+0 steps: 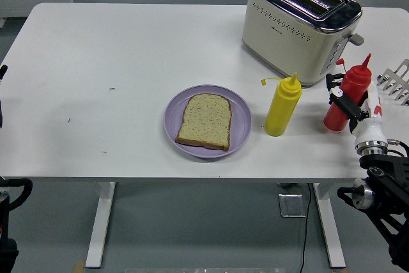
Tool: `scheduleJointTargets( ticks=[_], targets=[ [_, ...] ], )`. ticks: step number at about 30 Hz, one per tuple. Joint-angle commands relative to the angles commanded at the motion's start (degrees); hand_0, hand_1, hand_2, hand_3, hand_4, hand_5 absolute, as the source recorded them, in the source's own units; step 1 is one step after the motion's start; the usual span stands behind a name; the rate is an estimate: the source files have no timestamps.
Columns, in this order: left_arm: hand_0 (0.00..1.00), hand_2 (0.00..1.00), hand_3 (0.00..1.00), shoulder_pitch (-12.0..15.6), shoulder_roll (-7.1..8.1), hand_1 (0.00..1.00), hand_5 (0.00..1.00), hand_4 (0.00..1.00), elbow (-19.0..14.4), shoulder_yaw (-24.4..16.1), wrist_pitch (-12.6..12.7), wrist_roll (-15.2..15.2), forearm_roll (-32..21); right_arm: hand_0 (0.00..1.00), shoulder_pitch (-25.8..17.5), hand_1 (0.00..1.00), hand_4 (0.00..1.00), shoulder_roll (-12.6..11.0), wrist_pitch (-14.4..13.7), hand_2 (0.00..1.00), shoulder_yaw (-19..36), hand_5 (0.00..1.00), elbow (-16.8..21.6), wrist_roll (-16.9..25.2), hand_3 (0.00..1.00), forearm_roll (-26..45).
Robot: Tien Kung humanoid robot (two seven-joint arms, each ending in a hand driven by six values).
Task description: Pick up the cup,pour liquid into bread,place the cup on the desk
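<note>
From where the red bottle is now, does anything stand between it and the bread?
Yes. The yellow squeeze bottle stands upright between the red squeeze bottle, held by the right robot hand, and the bread on its purple plate.

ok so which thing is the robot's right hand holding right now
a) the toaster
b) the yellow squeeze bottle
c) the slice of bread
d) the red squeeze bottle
d, the right hand is wrapped around the red squeeze bottle near the table's right edge, while the yellow squeeze bottle, the bread on its purple plate and the toaster stand untouched.
</note>
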Motion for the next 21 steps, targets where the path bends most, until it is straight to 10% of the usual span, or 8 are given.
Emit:
scheduleJointTargets(
  ticks=[21],
  targets=[
    [0.714, 0.774, 0.686, -0.02, -0.07, 0.750, 0.998, 0.662, -0.05, -0.08, -0.01, -0.05, -0.03, 0.278, 0.44, 0.313, 0.710, 0.99, 0.34, 0.402, -0.24, 0.283, -2.46, 0.24, 0.418, 0.72]
  ],
)
